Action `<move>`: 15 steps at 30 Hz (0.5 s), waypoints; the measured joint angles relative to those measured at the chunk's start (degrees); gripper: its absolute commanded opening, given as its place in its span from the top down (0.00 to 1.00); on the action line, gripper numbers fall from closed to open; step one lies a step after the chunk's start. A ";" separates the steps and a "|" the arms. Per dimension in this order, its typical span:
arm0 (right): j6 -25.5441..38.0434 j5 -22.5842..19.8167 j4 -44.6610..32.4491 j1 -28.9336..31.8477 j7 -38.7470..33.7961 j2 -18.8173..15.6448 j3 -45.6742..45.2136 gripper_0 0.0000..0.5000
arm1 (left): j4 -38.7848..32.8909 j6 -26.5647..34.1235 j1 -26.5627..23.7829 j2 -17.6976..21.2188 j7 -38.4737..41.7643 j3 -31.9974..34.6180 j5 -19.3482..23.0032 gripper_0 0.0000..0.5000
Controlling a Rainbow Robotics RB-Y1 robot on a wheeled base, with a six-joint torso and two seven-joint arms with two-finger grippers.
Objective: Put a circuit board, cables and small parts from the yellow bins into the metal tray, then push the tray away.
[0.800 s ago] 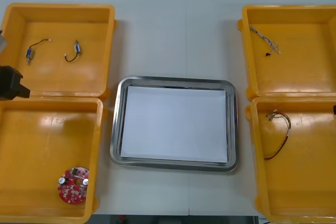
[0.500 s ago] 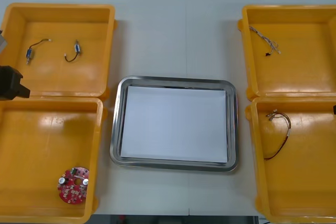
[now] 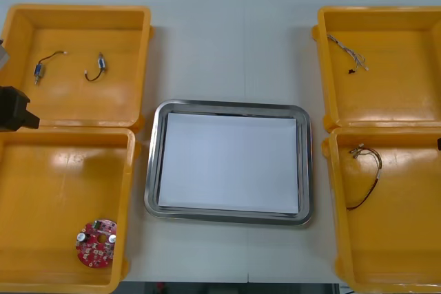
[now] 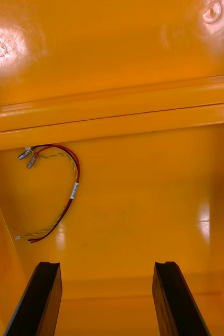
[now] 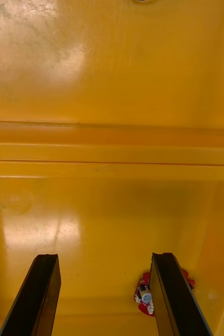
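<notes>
Nothing has shifted over the last moments: both arms hang where they were and every item lies as before, so I judge the task has not really begun and the first pick is still to come; the tray sits in the middle of the tabletop between the bins, holding nothing but its white lining; the left tool hovers over the near left bin with its fingers wide apart and nothing between them, and the round red circuit board lies in that bin's near part, showing in the left wrist view just beside one finger; the right tool hovers over the near right bin, likewise spread wide and holding nothing, with the red and yellow cable curled on the bin floor ahead of its fingers, apart from them; the far left bin holds two small metal parts with short dark leads, well apart from each other; the far right bin holds a thin pale cable near its far left corner.
</notes>
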 measured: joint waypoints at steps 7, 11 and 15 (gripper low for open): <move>0.00 0.00 0.00 0.00 0.00 0.00 0.00 0.00 | 0.00 0.00 0.00 0.00 0.00 0.00 0.00 0.00; 0.00 0.00 0.00 0.00 0.00 0.00 0.00 0.00 | 0.00 0.00 0.00 0.00 0.00 0.00 0.00 0.00; 0.00 0.00 0.00 0.00 0.00 0.00 0.00 0.00 | 0.00 0.00 0.00 0.00 0.00 0.00 0.00 0.00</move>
